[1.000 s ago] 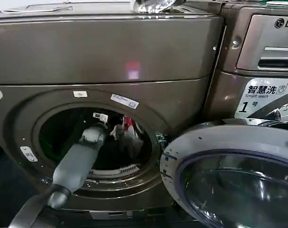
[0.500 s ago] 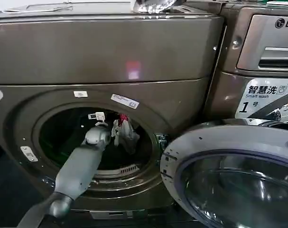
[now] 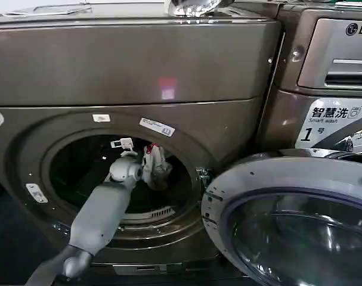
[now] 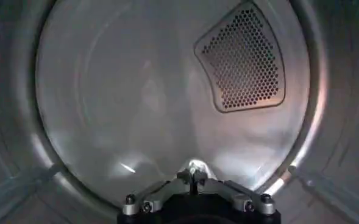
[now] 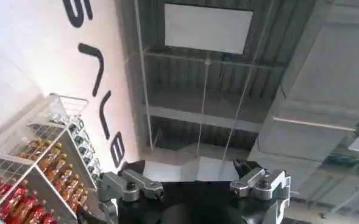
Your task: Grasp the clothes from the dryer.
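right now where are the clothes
In the head view the clothes, a white and red bundle, hang at the left gripper inside the dryer's round porthole, just right of its centre.

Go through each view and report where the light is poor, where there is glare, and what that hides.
Head view: the dryer has a pinkish reflection on its top panel, its porthole is dark, and the clothes at the left claw stand out as a pale and red bundle. Left wrist view: the drum wall shines with soft glare. Right wrist view: the right claw faces a bright wall.
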Controlling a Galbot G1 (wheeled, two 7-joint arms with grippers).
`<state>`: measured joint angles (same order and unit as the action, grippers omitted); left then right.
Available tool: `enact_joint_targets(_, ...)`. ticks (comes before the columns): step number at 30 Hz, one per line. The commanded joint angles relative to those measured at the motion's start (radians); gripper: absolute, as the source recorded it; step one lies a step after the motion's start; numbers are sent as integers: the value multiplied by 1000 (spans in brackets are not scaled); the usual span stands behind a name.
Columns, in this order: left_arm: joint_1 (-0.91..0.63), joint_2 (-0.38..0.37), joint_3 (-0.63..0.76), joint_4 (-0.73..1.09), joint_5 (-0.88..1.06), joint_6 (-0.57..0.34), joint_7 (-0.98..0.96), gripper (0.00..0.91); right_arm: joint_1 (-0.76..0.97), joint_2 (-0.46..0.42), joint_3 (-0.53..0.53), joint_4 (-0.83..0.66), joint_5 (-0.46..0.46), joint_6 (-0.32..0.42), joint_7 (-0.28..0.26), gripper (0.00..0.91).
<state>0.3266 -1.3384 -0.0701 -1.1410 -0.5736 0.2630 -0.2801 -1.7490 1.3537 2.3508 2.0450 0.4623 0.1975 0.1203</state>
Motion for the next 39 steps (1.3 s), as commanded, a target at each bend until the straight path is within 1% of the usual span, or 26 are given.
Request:
enact_joint_targets(1, 7, -3, -4, -29, 28, -7, -28, 0, -1, -3, -2, 5, 22, 22, 1, 907)
enact_joint_targets(5, 5, -3, -3, -22, 46, -11, -20, 0, -4, -3, -4, 3, 17, 9, 0, 907)
enact_joint_targets(22, -4, -2, 2, -6, 65, -14, -5, 0, -3, -2, 3, -6, 13, 26, 1, 907)
enact_joint_targets(39, -6, 0, 3, 9, 75, -26, 9, 0, 2, -2, 1, -5, 7, 25, -3, 907)
